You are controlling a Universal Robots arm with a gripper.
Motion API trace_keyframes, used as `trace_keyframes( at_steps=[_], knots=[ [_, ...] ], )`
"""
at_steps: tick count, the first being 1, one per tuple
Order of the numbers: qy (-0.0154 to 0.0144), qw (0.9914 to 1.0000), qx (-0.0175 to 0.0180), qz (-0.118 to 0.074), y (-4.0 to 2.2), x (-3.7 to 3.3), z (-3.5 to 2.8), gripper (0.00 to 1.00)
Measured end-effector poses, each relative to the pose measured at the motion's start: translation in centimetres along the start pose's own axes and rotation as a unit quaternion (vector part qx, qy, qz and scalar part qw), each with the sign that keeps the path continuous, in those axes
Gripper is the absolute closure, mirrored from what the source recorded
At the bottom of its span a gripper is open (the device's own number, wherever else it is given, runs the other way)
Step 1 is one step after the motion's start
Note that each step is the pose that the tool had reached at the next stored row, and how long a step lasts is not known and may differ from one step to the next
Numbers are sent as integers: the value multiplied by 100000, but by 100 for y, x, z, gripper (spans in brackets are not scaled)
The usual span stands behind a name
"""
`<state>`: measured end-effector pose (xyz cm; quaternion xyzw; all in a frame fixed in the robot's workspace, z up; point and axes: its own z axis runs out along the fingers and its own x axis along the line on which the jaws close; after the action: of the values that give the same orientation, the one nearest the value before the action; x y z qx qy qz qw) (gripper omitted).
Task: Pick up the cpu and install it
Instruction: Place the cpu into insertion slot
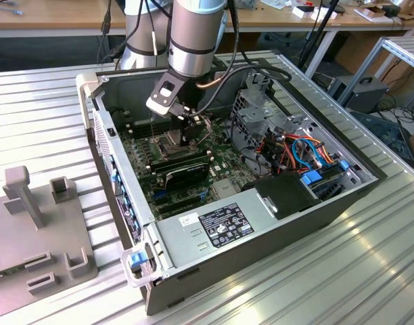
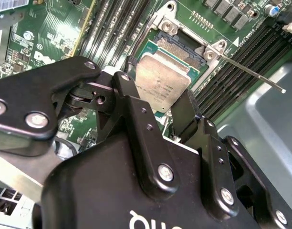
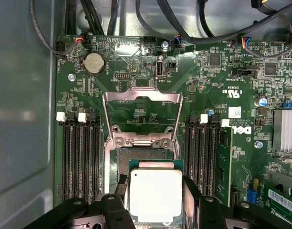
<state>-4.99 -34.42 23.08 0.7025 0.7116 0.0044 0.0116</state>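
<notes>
clamping the cpu (image 3: 155, 193) between its fingers (image 3: 190, 193), the gripper (image 1: 191, 130) hangs over the open socket (image 3: 121, 163); in the exterior view, black card (image 1: 183, 177) at its six o'clock.

Ribbed metal table (image 1: 329, 288) carries an open computer case (image 1: 261, 256) and grey fixture (image 1: 17, 233).

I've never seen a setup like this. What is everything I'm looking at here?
computer case: one, grey, open, on the table
motherboard: one, green, inside the case
cpu: one, silver, held in the gripper, over the socket
socket: one, dark, frame open, on the motherboard
memory slots: several, black, flanking the socket
power supply: one, silver, in the case
card: one, black, between socket and power supply
fixture: one, grey, exterior view's left
arm: one, grey, reaching into the case
gripper: one, black, shut on the cpu
</notes>
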Motion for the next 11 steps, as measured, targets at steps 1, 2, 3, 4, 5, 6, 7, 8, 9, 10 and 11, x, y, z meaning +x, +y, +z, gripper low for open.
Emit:
trace_keyframes(
  at_steps=[1, 2, 3, 4, 5, 6, 7, 8, 9, 10, 11],
  knots=[
    [0, 100000, -2, -1, -1, 0, 17, 46],
    [-10, 100000, 7, 0, -1, 0, 16, 46],
    [-14, 100000, 9, 1, -1, 0, 16, 46],
    [-9, 100000, 6, 1, -1, 0, 17, 46],
    [5, 100000, -4, 9, 0, 3, 19, 46],
    [8, 100000, -6, 16, -1, 8, 20, 46],
    [0, 100000, 0, 5, 0, 21, 20, 46],
    [4, 100000, -4, -9, 0, 26, 32, 46],
    [-3, 100000, 1, -3, 0, 27, 41, 46],
    [-3, 100000, 0, 1, -1, 29, 51, 46],
    [-4, 100000, 2, -1, -1, 31, 64, 46]
  ],
)
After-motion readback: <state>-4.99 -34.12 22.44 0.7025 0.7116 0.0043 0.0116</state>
